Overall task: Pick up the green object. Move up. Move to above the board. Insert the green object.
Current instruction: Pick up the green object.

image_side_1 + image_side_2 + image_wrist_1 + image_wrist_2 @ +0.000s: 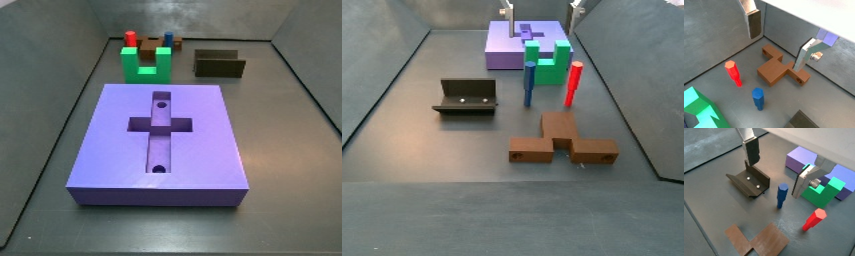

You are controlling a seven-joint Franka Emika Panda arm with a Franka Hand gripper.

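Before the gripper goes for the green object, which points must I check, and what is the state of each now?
1. Gripper open, holding nothing: ok.
2. Green object upright on the floor, prongs up: ok.
3. Room around it: not ok; it stands near the board, with the red peg and blue peg close by.
4. Gripper above the green object: not ok; it hangs off to the side in both wrist views.
5. Board's cross recess empty: ok.

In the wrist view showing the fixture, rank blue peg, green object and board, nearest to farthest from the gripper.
1. blue peg, below the open gripper, between its fingers.
2. green object, just beyond one finger.
3. board, behind the green object.
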